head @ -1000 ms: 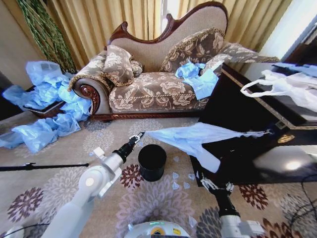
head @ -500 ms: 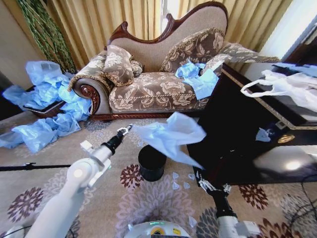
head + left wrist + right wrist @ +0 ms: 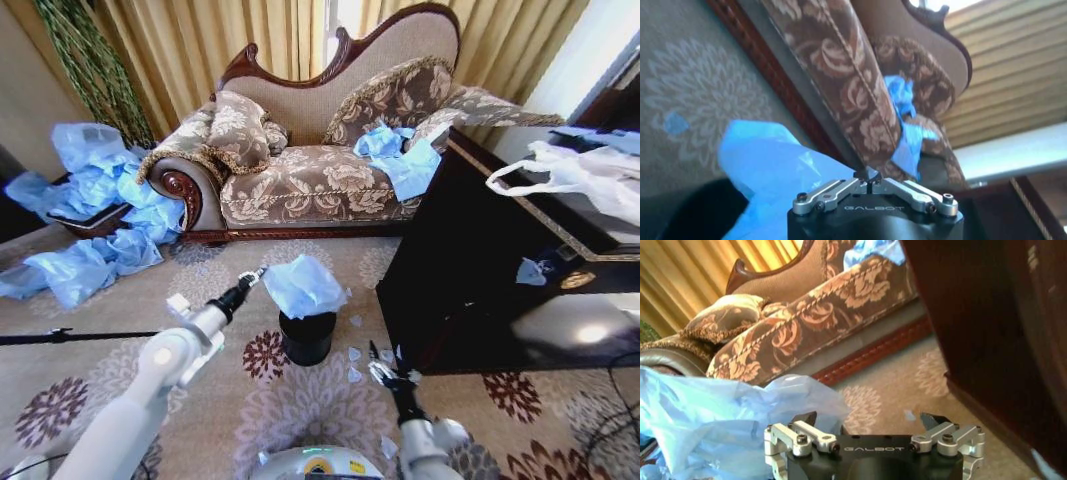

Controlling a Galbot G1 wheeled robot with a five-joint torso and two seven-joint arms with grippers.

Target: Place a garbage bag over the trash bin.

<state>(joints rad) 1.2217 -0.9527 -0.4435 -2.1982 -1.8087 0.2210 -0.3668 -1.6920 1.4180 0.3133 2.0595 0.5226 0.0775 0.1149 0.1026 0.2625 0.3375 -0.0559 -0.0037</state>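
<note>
Clutter rings the work: a patterned sofa (image 3: 320, 150) fills the upper middle of the head view, with blue bags (image 3: 400, 160) lying on its seat, heaps of more blue bags (image 3: 90, 210) spread across the left of the frame, and a dark desk (image 3: 470, 260) on the right carrying a white bag (image 3: 570, 175). Small blue scraps (image 3: 355, 365) dot the carpet (image 3: 300, 410) between the desk and the trash bin (image 3: 307, 338), which stands upright in the lower middle.

The garbage bag (image 3: 303, 285) sits bunched just above the bin's mouth, covering part of its rim, its bulk lying crosswise rather than hanging long. The left gripper (image 3: 255, 276) reaches in from the lower left, jaws pinched together on the bag's left edge. The right gripper (image 3: 383, 367) is low, right of the bin, beside the desk, jaws spread apart with nothing between them; in the right wrist view the bag (image 3: 727, 415) billows just beyond them.
</note>
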